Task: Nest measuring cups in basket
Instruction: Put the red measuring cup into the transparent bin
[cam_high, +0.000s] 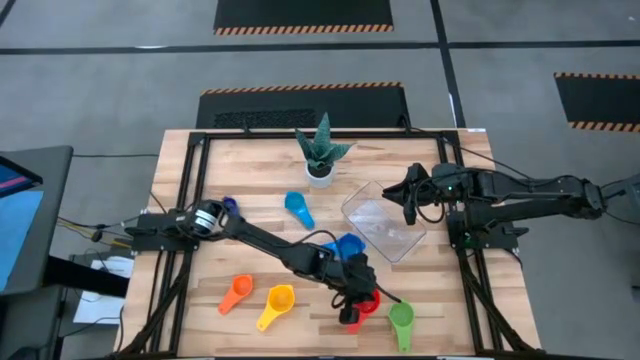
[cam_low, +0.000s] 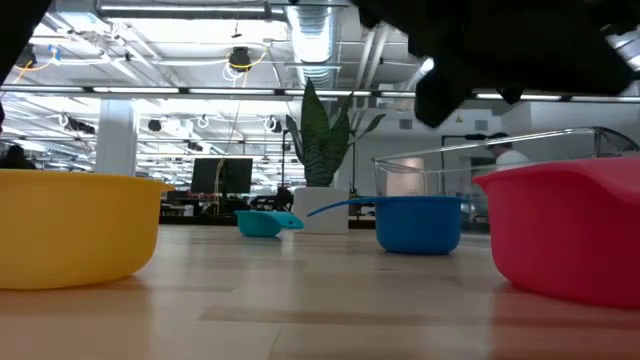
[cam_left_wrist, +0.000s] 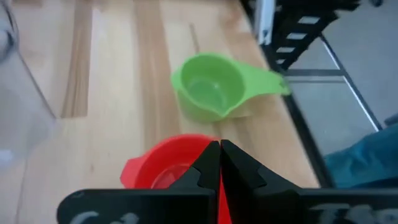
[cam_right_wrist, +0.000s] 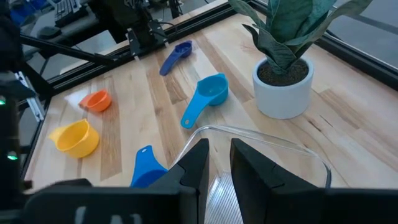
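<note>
Care is needed: the small red plastic measuring cup (cam_left_wrist: 163, 167) is on the table below the shut, empty left gripper (cam_left_wrist: 220, 163) and should be lifted level toward the clear rectangular plastic basket (cam_high: 384, 221), over which the right gripper (cam_right_wrist: 217, 163) hangs slightly parted.

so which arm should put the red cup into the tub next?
Left. Its end effector is shut but empty above the red measuring cup at the table's front edge. The right end effector hangs over the clear basket, fingers slightly parted, holding nothing.

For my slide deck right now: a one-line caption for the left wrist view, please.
Left tool shut and empty above the red cup, the green cup lying just beyond on the wooden table.
</note>
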